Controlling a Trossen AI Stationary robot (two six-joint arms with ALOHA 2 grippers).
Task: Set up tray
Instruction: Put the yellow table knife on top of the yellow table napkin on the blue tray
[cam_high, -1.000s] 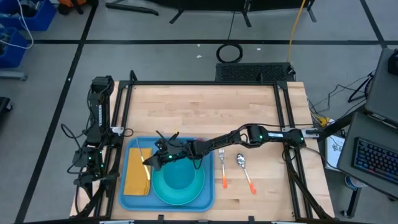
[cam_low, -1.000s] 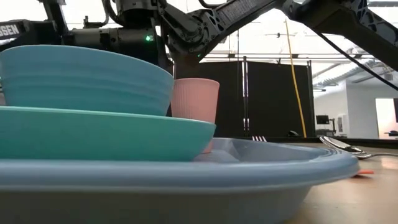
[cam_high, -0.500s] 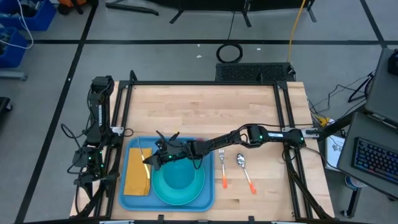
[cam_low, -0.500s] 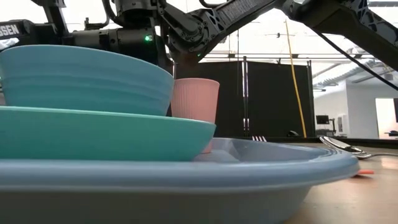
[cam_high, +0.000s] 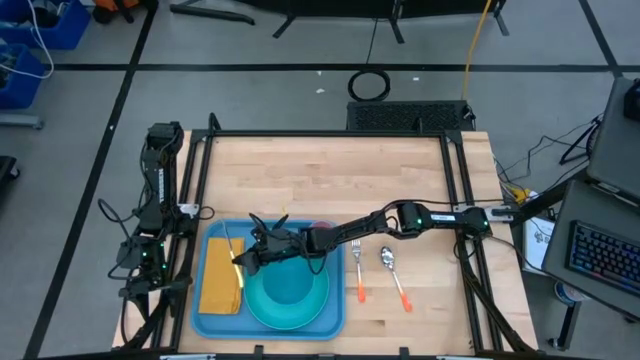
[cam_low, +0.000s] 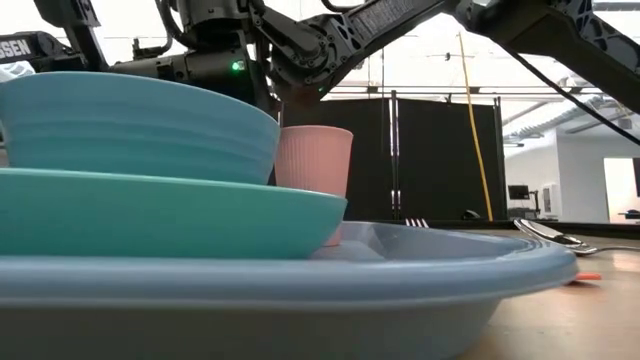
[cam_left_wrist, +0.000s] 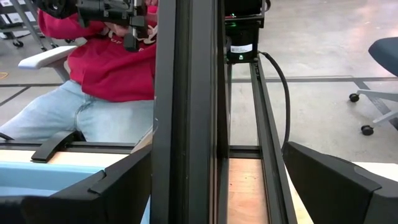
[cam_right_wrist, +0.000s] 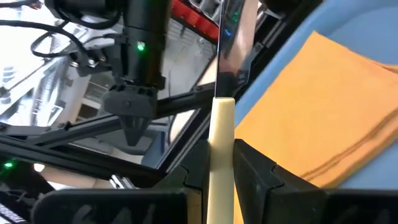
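Now the right pincer (cam_right_wrist: 221, 163), clamped on a knife (cam_right_wrist: 221, 118), hovers over the tray (cam_high: 212, 325); next, lay it beside the napkin (cam_high: 221, 280).

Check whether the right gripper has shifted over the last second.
Yes, slightly. The right gripper, shut on the knife, has edged toward the table's front edge, measured against the orange napkin on the tray.

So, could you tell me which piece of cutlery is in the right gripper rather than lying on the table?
The knife with the cream handle, pinched in the right gripper over the tray. The orange-handled fork and spoon lie on the wood.
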